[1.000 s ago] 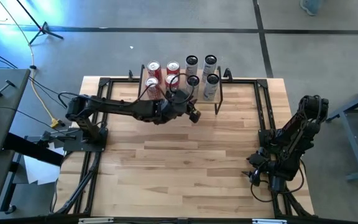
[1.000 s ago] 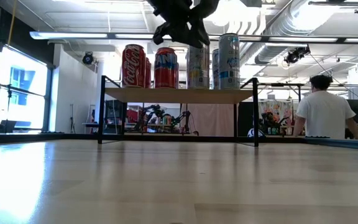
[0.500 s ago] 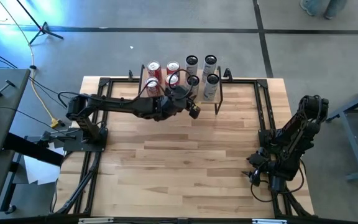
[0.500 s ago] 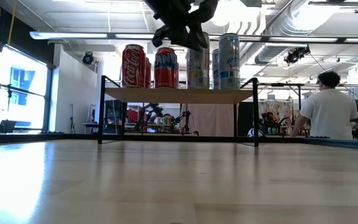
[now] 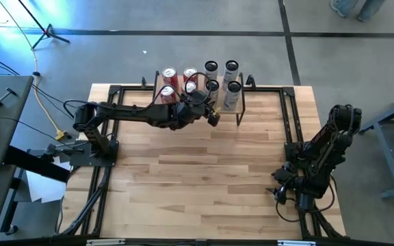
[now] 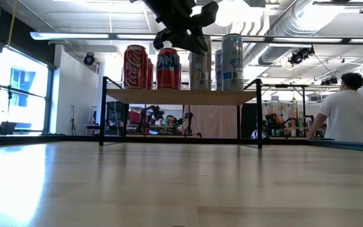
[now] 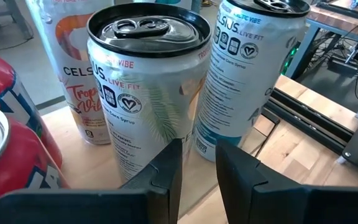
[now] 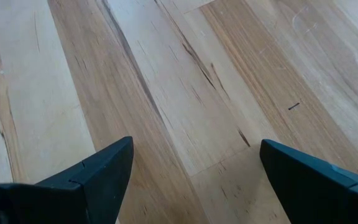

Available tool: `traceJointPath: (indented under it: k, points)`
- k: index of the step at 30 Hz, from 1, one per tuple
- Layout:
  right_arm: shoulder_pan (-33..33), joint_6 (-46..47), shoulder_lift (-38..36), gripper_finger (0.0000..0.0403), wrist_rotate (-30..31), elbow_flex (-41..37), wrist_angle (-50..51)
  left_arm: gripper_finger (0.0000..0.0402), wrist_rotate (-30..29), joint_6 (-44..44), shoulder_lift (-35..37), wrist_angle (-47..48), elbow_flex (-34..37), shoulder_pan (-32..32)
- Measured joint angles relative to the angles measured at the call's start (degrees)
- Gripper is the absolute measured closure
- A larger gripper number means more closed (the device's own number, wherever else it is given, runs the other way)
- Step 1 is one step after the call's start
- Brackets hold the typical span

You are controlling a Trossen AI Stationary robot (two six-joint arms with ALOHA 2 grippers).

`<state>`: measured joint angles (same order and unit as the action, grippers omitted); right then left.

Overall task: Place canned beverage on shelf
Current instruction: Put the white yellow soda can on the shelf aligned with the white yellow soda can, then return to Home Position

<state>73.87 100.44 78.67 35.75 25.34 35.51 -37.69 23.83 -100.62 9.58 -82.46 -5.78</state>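
The shelf [image 6: 181, 96] stands at the table's far edge on thin black legs. Several cans stand upright on its plank: red ones [image 5: 169, 74] on the left, tall white Celsius ones [image 5: 231, 67] on the right. My left gripper [image 5: 213, 118] hovers at can-top height just in front of the shelf's near edge, shut and holding nothing. In the left wrist view its fingertips [image 7: 197, 168] point at the nearest Celsius can [image 7: 145, 93], a second one [image 7: 247, 68] beside it. My right gripper [image 8: 188, 168] waits open over bare tabletop at the near right.
Black frame rails [image 5: 289, 130] run along the table's left and right sides. The wide middle of the wooden tabletop [image 5: 197, 178] holds nothing. Beyond the table a person [image 6: 351, 113] in a white shirt stands in the room.
My left gripper has drifted a little toward the table's far edge, closer to the shelf and the cans, staying shut. The person in the background has walked toward the right.
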Motion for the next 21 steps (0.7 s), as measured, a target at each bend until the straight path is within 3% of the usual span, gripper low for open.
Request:
traceJointPath:
  k: [11,21]
  points:
    - [0.02,0.00,0.00,0.0064,0.00,0.00,0.01,0.0327,0.41,0.11,0.00,-0.45,0.00,0.22]
    - [0.02,-0.01,0.00,0.0064,0.00,0.00,0.01,0.0302,-1.22,2.82,1.65,-0.50,-0.02,6.47]
